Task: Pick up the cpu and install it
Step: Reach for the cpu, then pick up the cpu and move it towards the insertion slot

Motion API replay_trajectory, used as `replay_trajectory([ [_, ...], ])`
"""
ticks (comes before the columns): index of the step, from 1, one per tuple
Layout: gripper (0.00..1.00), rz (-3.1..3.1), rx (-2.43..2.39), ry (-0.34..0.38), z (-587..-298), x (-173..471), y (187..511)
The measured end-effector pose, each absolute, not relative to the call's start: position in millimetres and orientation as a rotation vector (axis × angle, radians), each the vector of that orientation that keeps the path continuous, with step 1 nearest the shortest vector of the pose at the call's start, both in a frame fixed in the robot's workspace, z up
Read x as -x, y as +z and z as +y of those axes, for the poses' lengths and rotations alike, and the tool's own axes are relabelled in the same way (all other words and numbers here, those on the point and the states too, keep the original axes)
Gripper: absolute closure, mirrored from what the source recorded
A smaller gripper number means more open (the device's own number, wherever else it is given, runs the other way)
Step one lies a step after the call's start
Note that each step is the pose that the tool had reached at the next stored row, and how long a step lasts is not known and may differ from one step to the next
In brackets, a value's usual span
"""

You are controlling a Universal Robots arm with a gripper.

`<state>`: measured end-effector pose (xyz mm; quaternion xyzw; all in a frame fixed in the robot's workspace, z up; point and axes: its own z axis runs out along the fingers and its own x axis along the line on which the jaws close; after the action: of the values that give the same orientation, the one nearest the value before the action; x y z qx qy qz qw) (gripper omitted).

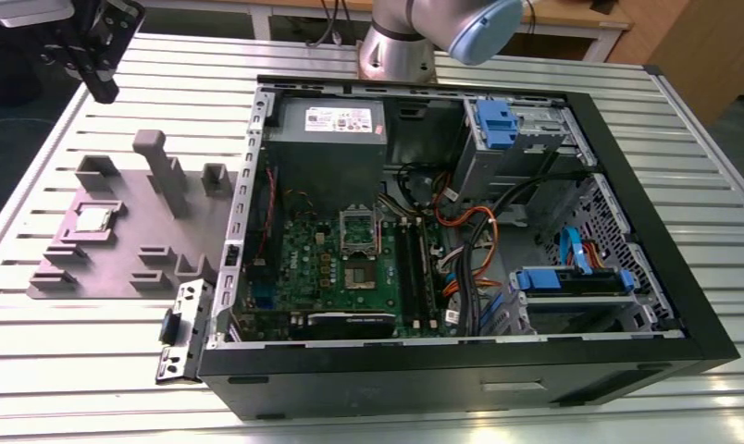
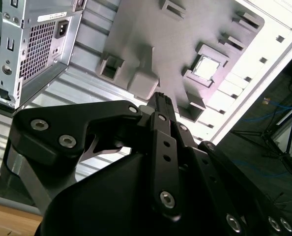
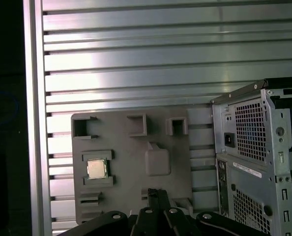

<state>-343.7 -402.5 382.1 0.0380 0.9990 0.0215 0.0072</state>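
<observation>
1. The gripper (image 3: 157, 192) looks pinched shut and empty, hanging above the grey holder plate (image 3: 131, 147).
2. The cpu (image 3: 96, 168) lies flat in its nest on that plate, apart from the claw and outside the open computer case (image 1: 471, 370).
3. Judged step: approach for the pick. Grasping calls for parted jaws centred squarely over the chip.

Open computer case (image 1: 471, 375) beside grey jig (image 1: 116, 270)

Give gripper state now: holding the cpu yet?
Gripper: shut, holding nothing. The cpu lies on the grey tray, apart from it.
</observation>
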Motion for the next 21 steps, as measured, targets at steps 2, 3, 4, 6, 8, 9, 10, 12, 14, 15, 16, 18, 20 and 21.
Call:
replay_trajectory([
  [2,0.89,3.124,-0.119,0.067,-403,344,382],
  [3,0.89,3.125,-0.119,0.067,-403,344,382],
  [4,0.89,3.125,-0.119,0.067,-403,344,382],
  [6,0.89,3.128,-0.119,0.067,-402,344,381],
  [8,0.89,3.131,-0.119,0.067,-403,344,381],
  [9,0.89,3.132,-0.119,0.067,-403,345,380],
  [10,0.89,3.134,-0.119,0.067,-403,346,380],
  [12,0.89,3.135,-0.120,0.067,-403,350,379],
  [14,0.89,3.136,-0.120,0.067,-403,353,379],
  [15,0.89,3.136,-0.120,0.067,-403,354,378],
  [16,0.89,3.136,-0.120,0.067,-403,354,378],
  [18,0.89,3.137,-0.120,0.067,-403,354,378],
  [20,0.89,3.137,-0.120,0.067,-403,354,378],
  [21,0.89,3.137,-0.120,0.067,-403,354,378],
])
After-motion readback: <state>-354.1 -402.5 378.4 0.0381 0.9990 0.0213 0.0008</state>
